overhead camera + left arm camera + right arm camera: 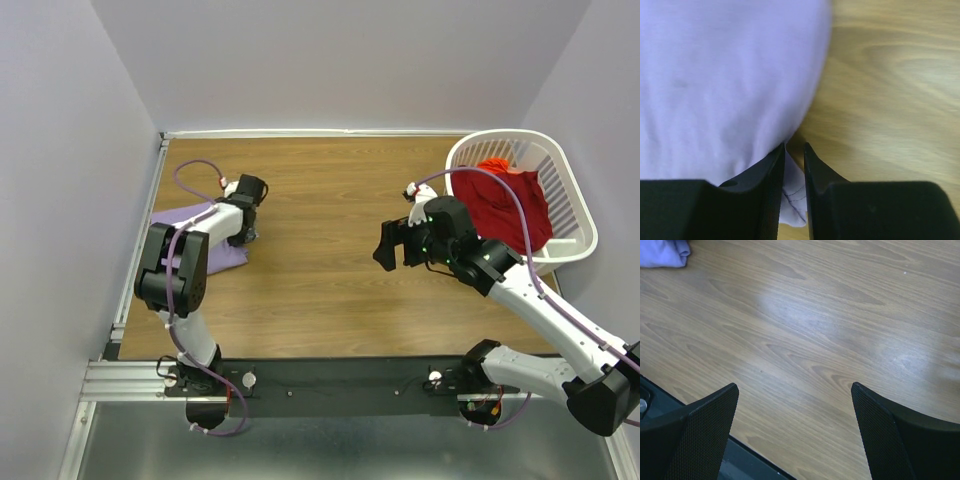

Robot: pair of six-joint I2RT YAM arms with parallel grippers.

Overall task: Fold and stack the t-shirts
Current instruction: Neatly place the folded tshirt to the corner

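Grip | left tool (794,150) pinching lavender t-shirt (725,75) | right tool (795,395) spread above table (815,315)

My left arm (185,262) covers much of the lavender shirt (172,216); how deep the red shirt (512,205) sits in the basket (566,183), undetermined.

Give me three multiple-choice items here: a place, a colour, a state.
1. Where is the deep red cloth t-shirt? A on the floor; B in the white slatted plastic laundry basket; C over an arm.
2. What colour is the plain cloth t-shirt pinched by the left pincer? A lavender; B green; C white.
3. How does the right pincer stand? A shut on cloth; B shut, empty; C open, empty.
B, it lies inside the basket; A, lavender fills the left wrist view; C, its jaws stand wide apart.
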